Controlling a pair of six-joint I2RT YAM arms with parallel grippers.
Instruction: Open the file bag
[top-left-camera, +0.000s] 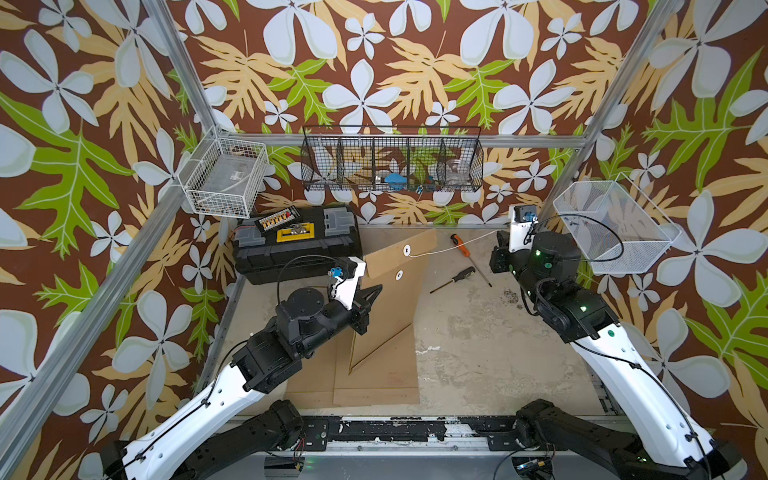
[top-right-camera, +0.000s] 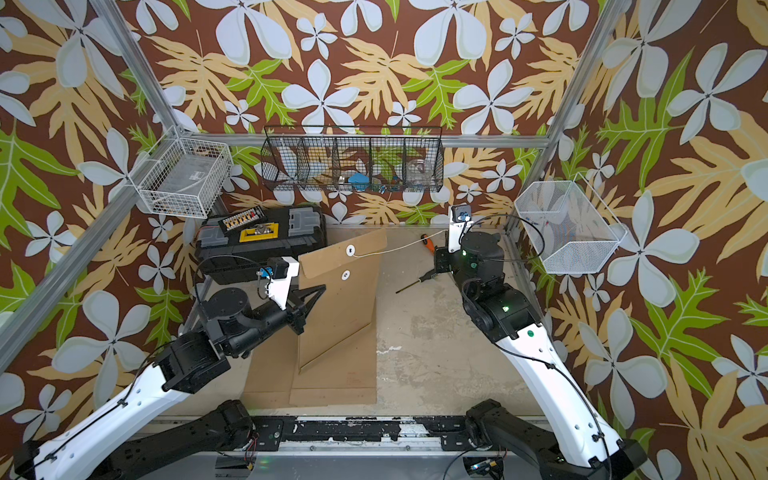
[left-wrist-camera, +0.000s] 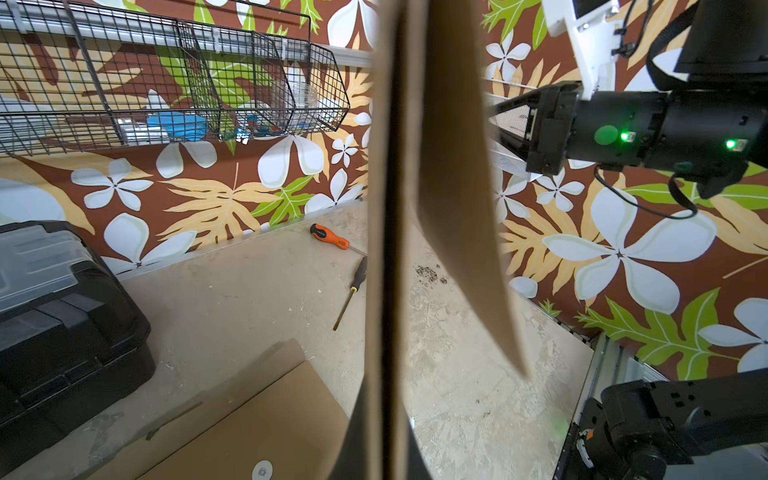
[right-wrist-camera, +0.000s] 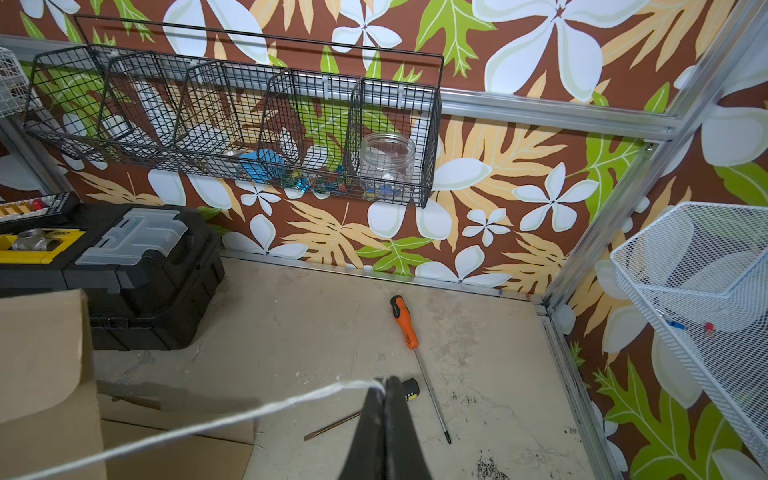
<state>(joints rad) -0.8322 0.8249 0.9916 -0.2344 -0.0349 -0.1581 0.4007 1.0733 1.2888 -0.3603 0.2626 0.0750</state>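
1. A white wire basket hung on the left frame post. Below it, a black plastic toolbox with a yellow insert stood on the grey mottled tabletop.
2. The left gripper reached in just beside the toolbox. In the left wrist view its jaws were clamped narrow on the edge of the brown kraft-paper file bag.
3. The file bag stood raised and tilted, near the middle of the table. Its flap was lifted clear of the body, and a round white washer sat on each part.
4. The bag's lower corner pointed down at two flat brown paper envelopes lying on the table. Contact between them could not be confirmed from the top views.
5. A thin white string ran from the flap's washer rightward, nearly taut.
6. A black wire basket with compartments hung on the back wall.
7. An orange-handled screwdriver and a black-handled screwdriver lay on the table, to the right of the bag.
8. The right gripper was pinched closed on the free end of the string, above the two screwdrivers.
9. A white mesh basket hung on the right frame post.
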